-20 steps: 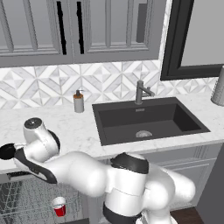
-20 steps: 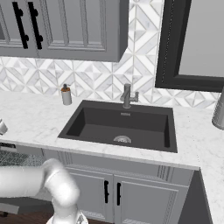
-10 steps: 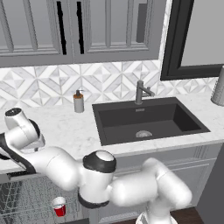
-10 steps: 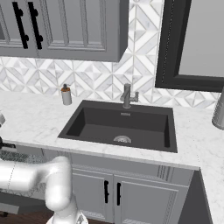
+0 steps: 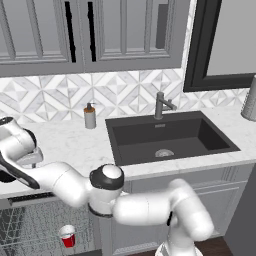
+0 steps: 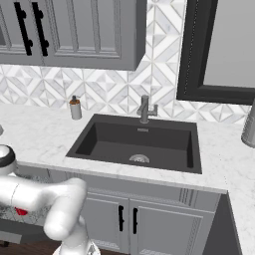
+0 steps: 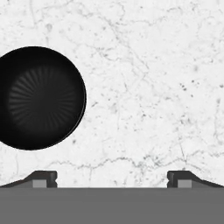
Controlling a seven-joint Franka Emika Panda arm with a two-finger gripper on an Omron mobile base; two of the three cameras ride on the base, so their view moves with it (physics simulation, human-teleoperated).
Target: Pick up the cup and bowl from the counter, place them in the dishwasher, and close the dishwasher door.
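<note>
The cup point(image 5: 67, 236) already stands in the dishwasher point(image 5: 30, 230) rack, so the bowl point(image 7: 38, 97) is the step in hand. In the hand view it sits on the marble worktop point(image 7: 148, 87), off to the left of the gripper point(image 7: 112, 178), whose fingers point(image 7: 43, 178) stand spread wide and hold nothing. The next move likely calls for shifting the hand sideways over the bowl's rim, then lowering to grasp it.

Grey cabinets point(image 5: 90, 35) hang above geometric tiled backsplash point(image 5: 120, 95).
</note>
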